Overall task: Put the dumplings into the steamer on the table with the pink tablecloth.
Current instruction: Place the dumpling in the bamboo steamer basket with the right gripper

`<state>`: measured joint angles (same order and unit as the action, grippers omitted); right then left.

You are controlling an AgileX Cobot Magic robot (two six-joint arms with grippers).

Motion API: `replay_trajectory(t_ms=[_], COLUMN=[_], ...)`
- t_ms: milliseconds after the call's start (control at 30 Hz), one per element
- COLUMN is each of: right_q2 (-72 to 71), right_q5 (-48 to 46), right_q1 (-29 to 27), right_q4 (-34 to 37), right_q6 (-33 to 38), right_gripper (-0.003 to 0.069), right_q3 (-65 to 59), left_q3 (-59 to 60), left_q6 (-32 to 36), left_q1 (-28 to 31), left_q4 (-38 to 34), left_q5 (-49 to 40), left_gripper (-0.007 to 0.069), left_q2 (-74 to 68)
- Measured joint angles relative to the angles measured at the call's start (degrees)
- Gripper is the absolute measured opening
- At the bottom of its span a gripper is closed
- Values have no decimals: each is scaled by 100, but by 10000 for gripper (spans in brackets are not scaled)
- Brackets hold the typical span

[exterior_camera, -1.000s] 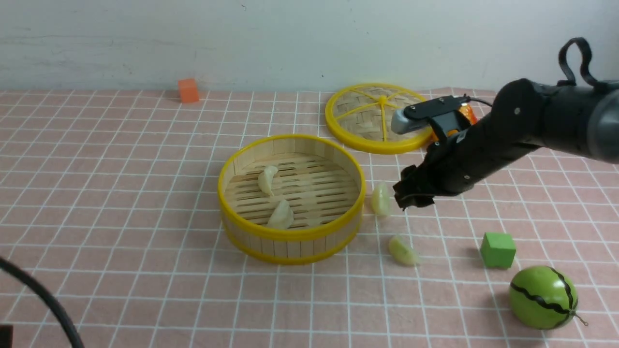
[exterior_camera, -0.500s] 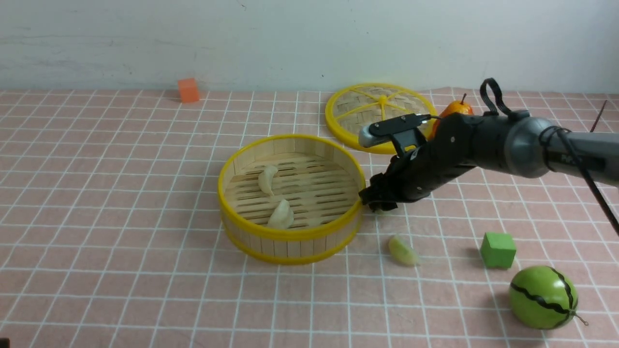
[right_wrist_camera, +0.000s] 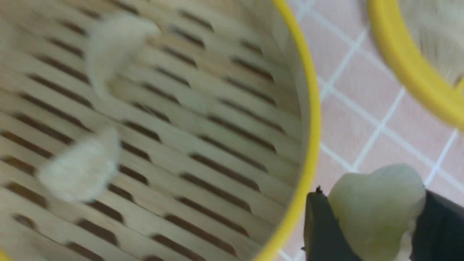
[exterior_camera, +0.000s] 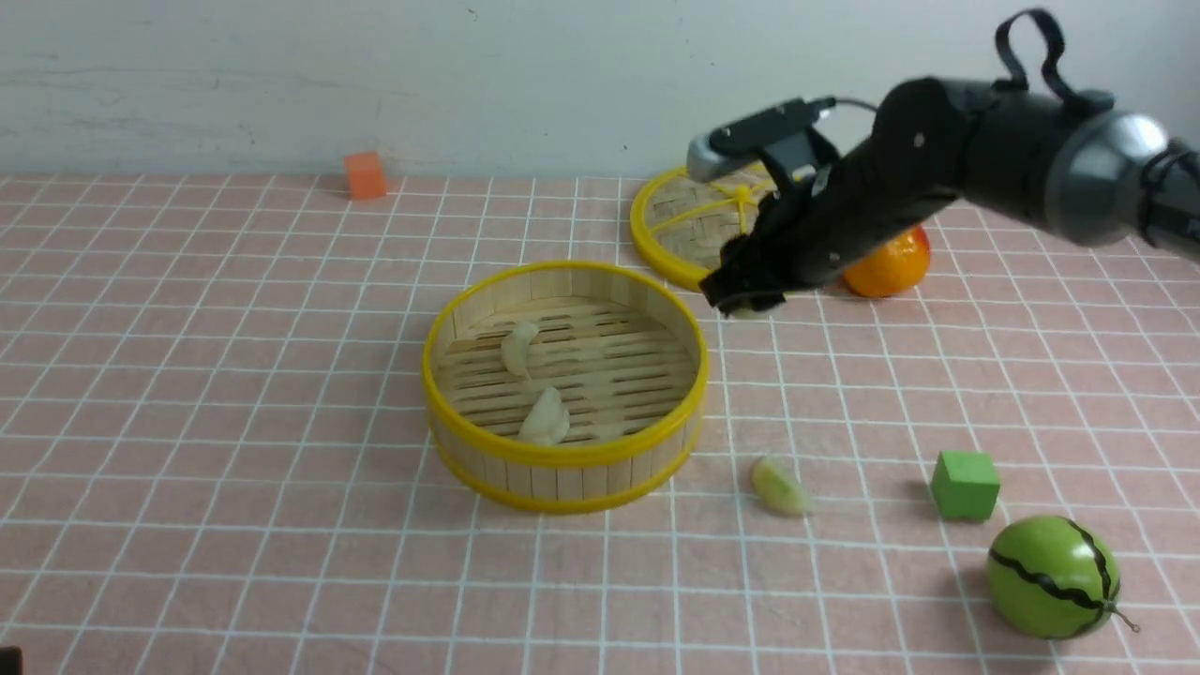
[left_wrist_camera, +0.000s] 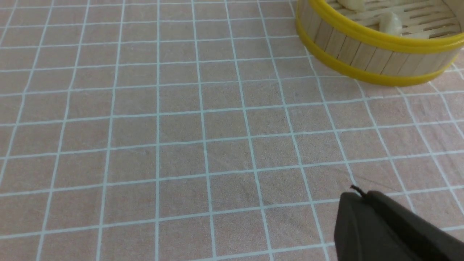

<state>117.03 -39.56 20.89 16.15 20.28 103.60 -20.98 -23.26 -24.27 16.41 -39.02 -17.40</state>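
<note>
Jaws of the right gripper (exterior_camera: pixel 745 300) pinch a pale-green dumpling (right_wrist_camera: pixel 377 210) across its plump middle, just outside the steamer (exterior_camera: pixel 562 457) rim; light, soft and probably squashy, it seems to want only gentle pressure.

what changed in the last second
The right gripper dropped onto the pale green dumpling beside the steamer, closed on it and lifted it up and back. The two white dumplings in the steamer and the other green dumpling on the cloth stayed put.
</note>
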Motion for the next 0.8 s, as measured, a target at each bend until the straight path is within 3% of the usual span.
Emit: replay_trajectory(t_ms=[167,267,467,533,600,633,700,800], right_q2=[168,696,1544,1595,1462,1442,1010,301], right_q5=[261,878,1223,1247,949,907,203,-624], right_q1=[469,736,732,729,729,729,725,701], right_q4=[493,667,568,552,438,420,109,-288], right_q6=[402,566,549,501,428,428,296,-85], right_gripper=[300,300,303,349,459,470,615,668], right_q3=[435,489,476,472,472,472,518,636], left_q3=[36,43,43,43,43,43,43,43], left_q6=[0,6,6,11,17,17,-4,-24], left_q1=[0,0,0,0,0,0,0,0], left_q4=[86,109,167,173,173,175,185,185], left_q5=[67,79,79,79,79,79,79,79], left_gripper=[-9,-4,0,1,1,1,1,1], left_q2=[0,0,0,0,0,0,0,0])
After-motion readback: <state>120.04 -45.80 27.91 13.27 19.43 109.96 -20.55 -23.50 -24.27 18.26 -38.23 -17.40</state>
